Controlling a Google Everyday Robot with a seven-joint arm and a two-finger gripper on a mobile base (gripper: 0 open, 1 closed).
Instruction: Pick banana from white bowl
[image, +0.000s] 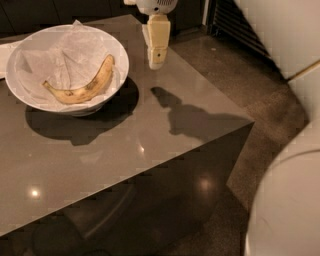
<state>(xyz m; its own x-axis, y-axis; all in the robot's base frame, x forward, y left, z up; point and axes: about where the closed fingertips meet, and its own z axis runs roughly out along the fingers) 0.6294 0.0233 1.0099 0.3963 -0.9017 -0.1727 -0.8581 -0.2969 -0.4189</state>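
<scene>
The curved yellow banana with brown speckles (82, 86) lies inside the wide, round white bowl (121, 55), on its crumpled white paper lining (75, 47). The cream claw (156, 60) hangs just right of the bowl, above the dark glossy tabletop (150, 135). Whether it is released or clenched I cannot tell.

Cream blocky claw (156, 64) beside white bowl (122, 52), rounded pale grey wrist (156, 6) above
</scene>
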